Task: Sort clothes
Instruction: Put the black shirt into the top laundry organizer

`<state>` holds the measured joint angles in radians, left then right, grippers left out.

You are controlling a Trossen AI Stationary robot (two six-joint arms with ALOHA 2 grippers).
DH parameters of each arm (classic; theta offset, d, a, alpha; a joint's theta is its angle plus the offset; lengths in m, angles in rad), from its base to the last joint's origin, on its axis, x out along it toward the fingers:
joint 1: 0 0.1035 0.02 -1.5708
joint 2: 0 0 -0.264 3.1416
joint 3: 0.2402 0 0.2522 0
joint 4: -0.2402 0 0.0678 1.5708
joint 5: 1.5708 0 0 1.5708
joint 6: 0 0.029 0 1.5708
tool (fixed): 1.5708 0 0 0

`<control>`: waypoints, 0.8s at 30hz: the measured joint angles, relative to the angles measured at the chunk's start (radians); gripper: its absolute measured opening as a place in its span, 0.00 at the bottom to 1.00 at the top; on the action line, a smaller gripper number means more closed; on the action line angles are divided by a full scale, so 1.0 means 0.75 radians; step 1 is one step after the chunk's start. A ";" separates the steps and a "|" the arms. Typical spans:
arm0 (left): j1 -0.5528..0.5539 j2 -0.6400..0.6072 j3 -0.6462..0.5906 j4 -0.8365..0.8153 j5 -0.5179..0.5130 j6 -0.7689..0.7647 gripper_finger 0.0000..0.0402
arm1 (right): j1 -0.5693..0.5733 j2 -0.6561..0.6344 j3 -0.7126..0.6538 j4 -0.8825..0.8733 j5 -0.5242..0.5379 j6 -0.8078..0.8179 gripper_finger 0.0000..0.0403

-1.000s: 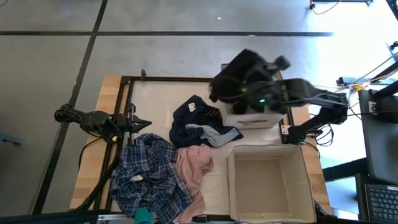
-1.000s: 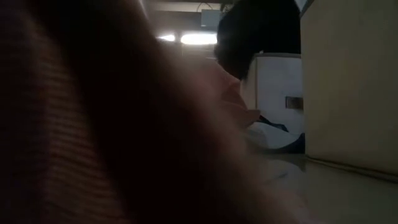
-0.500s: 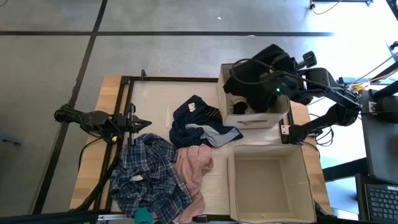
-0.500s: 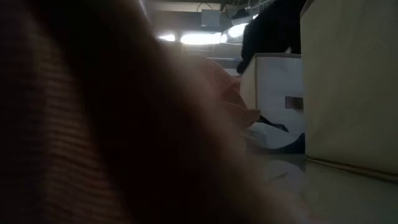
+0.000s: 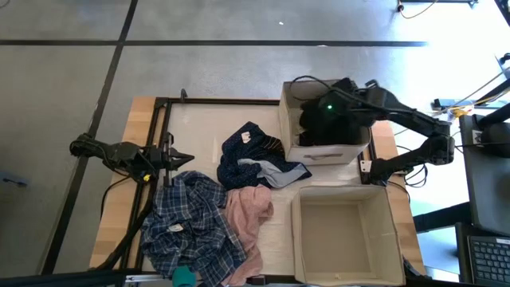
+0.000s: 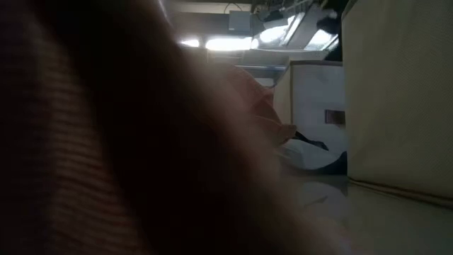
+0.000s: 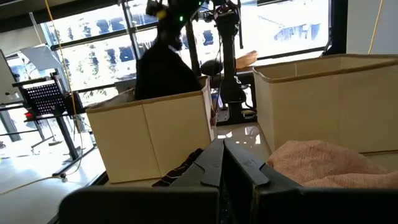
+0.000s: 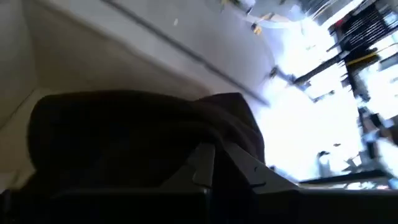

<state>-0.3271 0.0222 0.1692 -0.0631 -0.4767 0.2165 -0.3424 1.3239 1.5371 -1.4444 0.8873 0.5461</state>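
My right gripper reaches down into the far cardboard box, shut on a black garment that fills the box's opening. In the left wrist view the black garment hangs from above into that box. On the table lie a navy piece, a grey-blue piece, a pink garment, a blue-white plaid shirt and a small teal piece. My left gripper rests shut at the table's left, touching nothing. My right gripper holds the black garment by a bunched part at its top, pinched between the two shut fingers; how many layers cannot be told. The fingers slant down from above. The garment hangs below them, its lower part inside the far box.
A larger open cardboard box stands at the near right, next to the far box. A black frame runs along the table's left and far edges. Cloth close to the lens blocks most of the low view.
My right gripper has carried the black garment toward the table's right edge and then down, tipping its fingers downward. The garment, which hung above and left of the far box, now hangs down into it.
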 joint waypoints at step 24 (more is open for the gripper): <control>0.000 0.000 0.000 0.000 0.001 -0.007 0.00 | -0.060 0.005 -0.411 0.420 -0.534 -0.010 0.34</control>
<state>-0.3271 0.0219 0.1692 -0.0631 -0.4763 0.2111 -0.3870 1.3277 1.2290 -1.1297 0.4870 0.5386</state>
